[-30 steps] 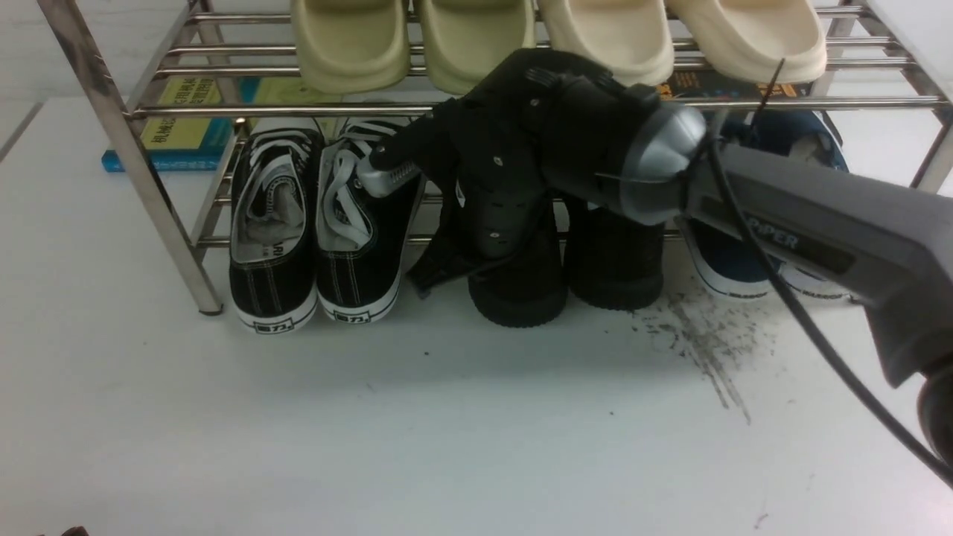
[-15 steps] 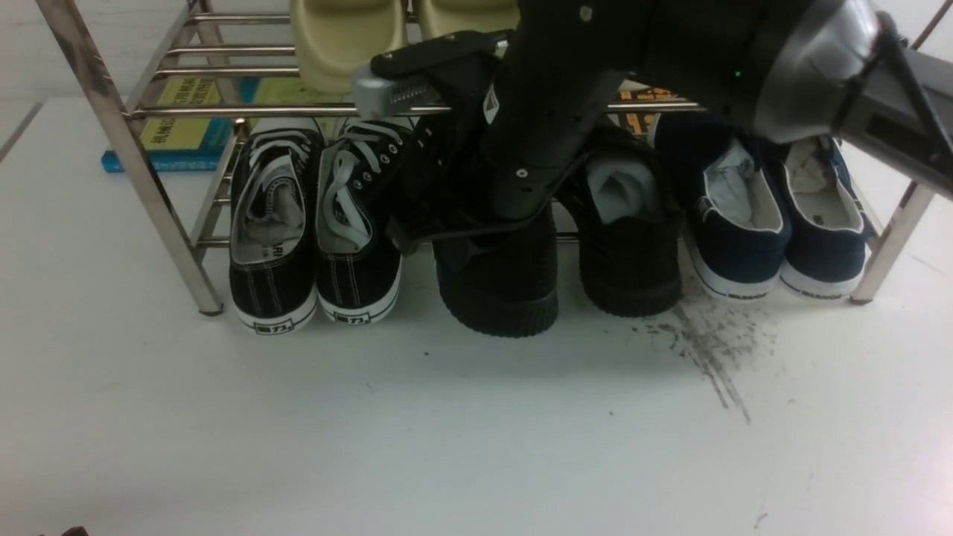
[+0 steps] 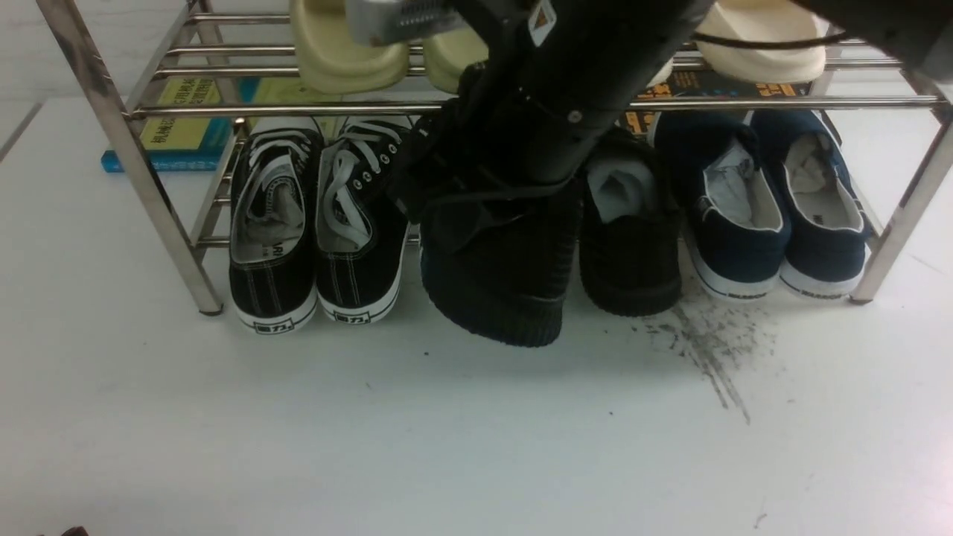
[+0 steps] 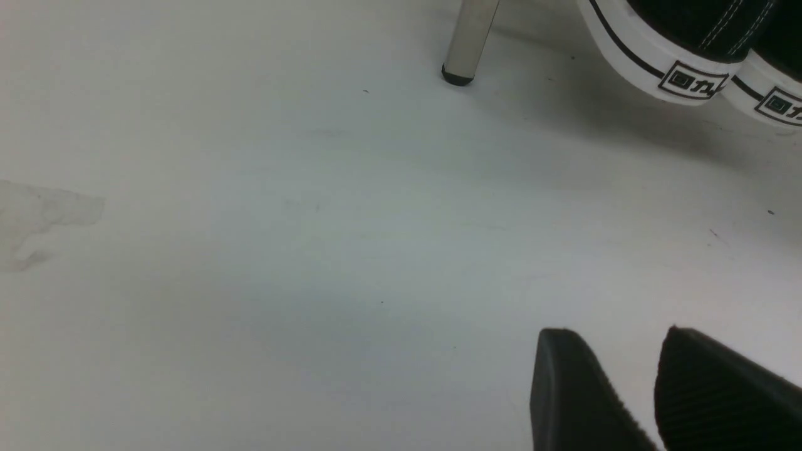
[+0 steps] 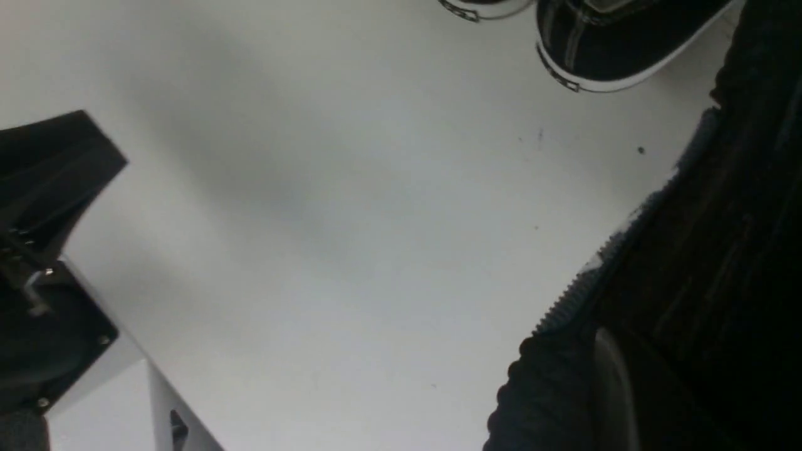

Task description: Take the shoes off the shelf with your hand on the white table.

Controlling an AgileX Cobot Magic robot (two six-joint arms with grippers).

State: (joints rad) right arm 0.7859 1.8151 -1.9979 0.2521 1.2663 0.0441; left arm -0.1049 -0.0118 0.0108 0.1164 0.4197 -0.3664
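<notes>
The shoes are two all-black sneakers. One (image 3: 495, 275) hangs heel-down just in front of the shelf (image 3: 298, 109), off the white table (image 3: 447, 432). My right gripper (image 5: 617, 382) is shut on its upper edge, and the ridged sole of this shoe (image 5: 689, 263) fills the side of the right wrist view. My right arm (image 3: 595, 67) comes down from above; its fingertips are hidden by the shoe. The other black shoe (image 3: 629, 253) stands on the lower tier with white stuffing inside. My left gripper (image 4: 617, 332) hovers open over bare table.
Black canvas sneakers with white laces (image 3: 313, 231) stand to the left on the lower tier and navy slip-ons (image 3: 774, 208) to the right. Cream slippers (image 3: 350, 52) lie on the upper tier. A grey scuff smear (image 3: 707, 342) marks the table. A shelf leg (image 4: 467, 44) stands near my left gripper.
My right arm has risen and drawn back toward the camera. The black shoe in its grip has come up and forward off the lower tier. The other black shoe has shifted slightly right; the other shoes have not moved.
</notes>
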